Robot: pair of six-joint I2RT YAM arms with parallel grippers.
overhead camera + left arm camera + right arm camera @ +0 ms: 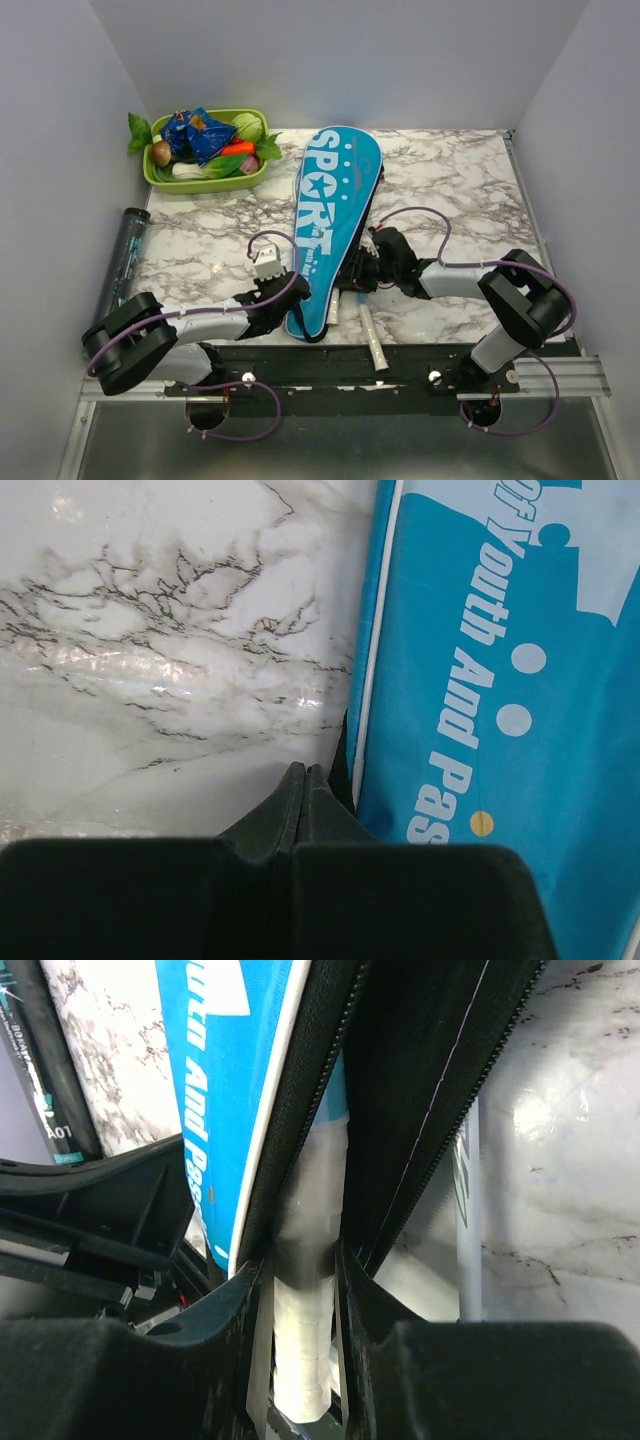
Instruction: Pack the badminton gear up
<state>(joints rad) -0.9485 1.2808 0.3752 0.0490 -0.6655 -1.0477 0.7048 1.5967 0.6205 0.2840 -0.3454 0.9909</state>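
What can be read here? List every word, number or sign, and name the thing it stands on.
"SPORT": big white letters on the blue cover.
"Youth And Pas", cut off: smaller white letters on the same cover.
"A01": label on the dark tube.
Finer print on that label: too blurred to read.

cover (335,200) blocks table (470,190) middle, tray (200,184) in far-left corner, right side open

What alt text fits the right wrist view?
The right claw is shut on a white-taped racket handle that runs up into the unzipped mouth of the blue cover. A second racket shows just to the right, on the marble table.
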